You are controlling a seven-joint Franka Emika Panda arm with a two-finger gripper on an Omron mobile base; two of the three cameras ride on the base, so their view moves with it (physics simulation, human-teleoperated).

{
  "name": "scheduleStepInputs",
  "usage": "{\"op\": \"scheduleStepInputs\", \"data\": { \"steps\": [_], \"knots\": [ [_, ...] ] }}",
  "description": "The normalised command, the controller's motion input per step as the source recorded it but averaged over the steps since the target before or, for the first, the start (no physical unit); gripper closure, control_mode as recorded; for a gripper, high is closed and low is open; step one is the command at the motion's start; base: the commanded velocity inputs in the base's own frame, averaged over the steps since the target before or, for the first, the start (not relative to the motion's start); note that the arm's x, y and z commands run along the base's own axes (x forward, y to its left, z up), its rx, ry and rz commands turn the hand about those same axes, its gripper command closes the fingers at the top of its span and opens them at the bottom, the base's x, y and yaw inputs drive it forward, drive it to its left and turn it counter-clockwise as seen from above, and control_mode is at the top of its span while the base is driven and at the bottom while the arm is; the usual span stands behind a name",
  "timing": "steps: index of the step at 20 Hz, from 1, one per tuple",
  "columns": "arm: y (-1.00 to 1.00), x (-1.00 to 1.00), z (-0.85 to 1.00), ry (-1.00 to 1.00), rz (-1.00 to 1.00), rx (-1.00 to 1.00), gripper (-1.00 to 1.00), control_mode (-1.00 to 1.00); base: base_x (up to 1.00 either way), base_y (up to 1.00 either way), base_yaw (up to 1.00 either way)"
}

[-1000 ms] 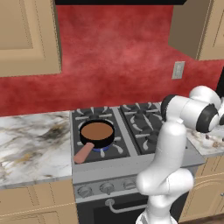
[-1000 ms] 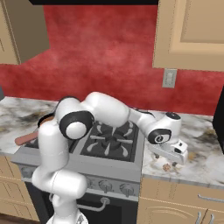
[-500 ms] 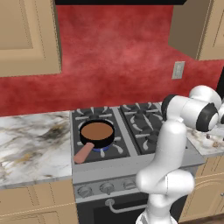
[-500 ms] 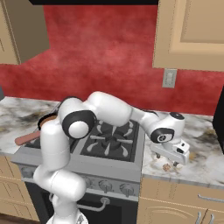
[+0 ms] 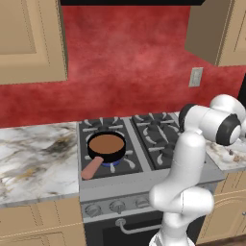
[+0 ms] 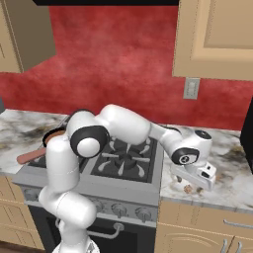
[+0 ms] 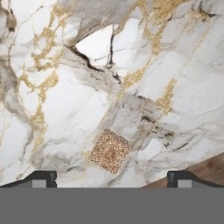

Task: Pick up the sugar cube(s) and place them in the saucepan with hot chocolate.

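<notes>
A marble counter (image 6: 232, 185), white with grey veins and gold-brown streaks, runs along a mottled red back wall (image 5: 125, 62), broken in the middle by a black gas stove (image 5: 139, 139) with grey grates and a row of knobs (image 5: 117, 206) on its front panel. Tan wooden wall cabinets (image 5: 29, 41) hang above on both sides, tan base cabinets (image 6: 207, 230) stand below the counter, and a pale outlet plate (image 6: 191, 88) sits on the wall above the right stretch of counter.

The saucepan with hot chocolate (image 5: 106, 145) stands on the stove's front left burner, brown liquid filling it, its salmon-pink handle (image 5: 91, 167) pointing toward the stove's front left corner and reaching past the grate.

The arm bends over the stove to the right stretch of counter, where the gripper (image 6: 190, 182) hangs low near the counter's front edge, pointing down. Its jaws stand fully apart and have hold of nothing. In the hand view the two dark fingertips (image 7: 41, 178) rise far apart, and between them, a little above, lies the sugar cube (image 7: 110, 150) (a speckled golden-brown square, turned corner-on) flat on the marble, touching neither tip. In the right base view the cube shows as a small brownish lump (image 6: 188, 188) just under the gripper, close to the front edge. At the lower right of the hand view a strip of wood floor (image 7: 201, 171) shows beyond the counter's edge.
</notes>
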Motion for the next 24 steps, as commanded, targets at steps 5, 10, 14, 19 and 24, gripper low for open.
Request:
{"op": "scheduleStepInputs", "data": {
  "steps": [5,10,14,19,24],
  "knots": [
    [0.00,-0.04,-0.03,0.00,0.00,0.00,-1.00,-1.00,0.00,0.00,0.00],
    [0.00,0.21,0.00,0.00,0.00,0.00,-1.00,-1.00,0.00,0.00,0.00],
    [0.00,0.30,0.00,0.00,0.00,0.00,-1.00,-1.00,0.00,0.00,0.00],
    [0.00,0.02,-0.01,0.02,0.00,0.00,-1.00,-1.00,0.00,0.00,0.00],
    [0.00,-0.10,0.00,0.02,0.00,0.00,-1.00,-1.00,0.00,0.00,0.00]
  ]
}}
